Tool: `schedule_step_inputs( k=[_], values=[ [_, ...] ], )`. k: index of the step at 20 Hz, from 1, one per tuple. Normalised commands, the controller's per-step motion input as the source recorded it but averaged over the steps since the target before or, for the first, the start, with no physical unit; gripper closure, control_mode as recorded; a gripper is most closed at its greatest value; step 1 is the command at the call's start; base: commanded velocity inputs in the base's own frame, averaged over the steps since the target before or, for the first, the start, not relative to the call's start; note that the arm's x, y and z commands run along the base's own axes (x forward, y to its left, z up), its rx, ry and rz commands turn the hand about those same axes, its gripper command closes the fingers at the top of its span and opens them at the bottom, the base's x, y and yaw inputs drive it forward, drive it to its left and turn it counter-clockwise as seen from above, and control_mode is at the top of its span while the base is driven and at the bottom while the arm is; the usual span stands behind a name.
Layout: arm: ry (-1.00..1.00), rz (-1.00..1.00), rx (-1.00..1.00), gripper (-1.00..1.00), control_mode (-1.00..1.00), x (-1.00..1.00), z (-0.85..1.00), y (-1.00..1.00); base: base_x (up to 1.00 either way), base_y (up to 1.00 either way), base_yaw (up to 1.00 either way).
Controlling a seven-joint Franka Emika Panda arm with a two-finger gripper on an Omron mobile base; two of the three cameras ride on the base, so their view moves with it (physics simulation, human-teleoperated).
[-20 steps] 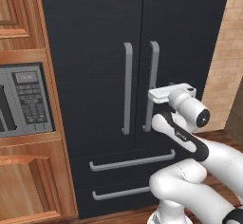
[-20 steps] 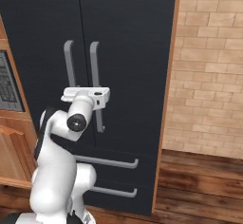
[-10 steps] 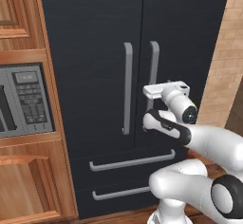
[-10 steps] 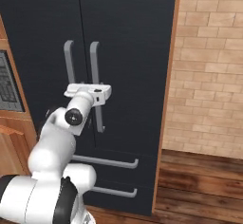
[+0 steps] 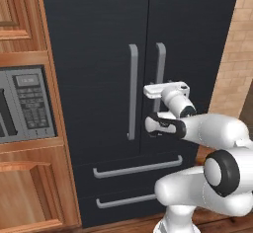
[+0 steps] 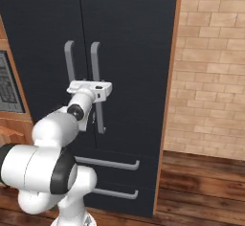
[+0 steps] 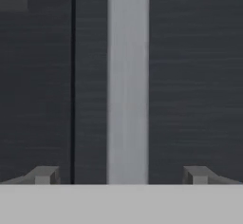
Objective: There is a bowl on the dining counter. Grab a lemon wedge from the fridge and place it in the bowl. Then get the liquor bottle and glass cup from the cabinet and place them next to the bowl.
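Observation:
The fridge (image 5: 99, 54) (image 6: 129, 28) is a tall black appliance with both doors shut, so the lemon wedge is hidden. My gripper (image 5: 160, 90) (image 6: 98, 89) is up against the right door's grey bar handle (image 5: 159, 61) (image 6: 94, 57), about halfway down it. In the hand view the gripper (image 7: 121, 175) is open, and the handle (image 7: 127, 76) runs upright between the two fingertips (image 7: 45, 174) without touching either. The left door's handle (image 5: 132, 89) (image 6: 70, 62) stands just beside it. The bowl, dining counter, liquor bottle, glass cup and cabinet are out of view.
A grey microwave (image 5: 24, 103) sits in wooden cabinetry (image 5: 20, 10) left of the fridge. Two fridge drawers with bar handles (image 5: 138, 168) lie below the doors. A brick wall (image 6: 210, 67) and wooden floor (image 6: 201, 186) are on the right.
The hand has swung left and forward onto the right door's handle. The arm's elbow has risen. The jaws stay open and the fridge doors have not moved.

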Motion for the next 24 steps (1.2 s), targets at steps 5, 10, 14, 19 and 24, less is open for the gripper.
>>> schedule_step_inputs(
  k=[5,10,14,19,24],
  values=[
    [0.00,0.00,0.00,-1.00,-1.00,0.40,0.00,0.00,0.00,0.00,0.00],
    [0.00,0.00,0.00,-1.00,-1.00,0.40,0.00,0.00,0.00,0.00,0.00],
    [0.00,0.00,0.00,1.00,-1.00,0.40,0.00,0.00,0.00,0.00,0.00],
    [0.01,0.00,0.00,1.00,-1.00,0.11,0.00,0.00,0.00,0.00,0.00],
    [0.03,0.11,0.00,1.00,-1.00,-0.03,0.00,0.00,0.00,0.00,0.00]
  ],
)
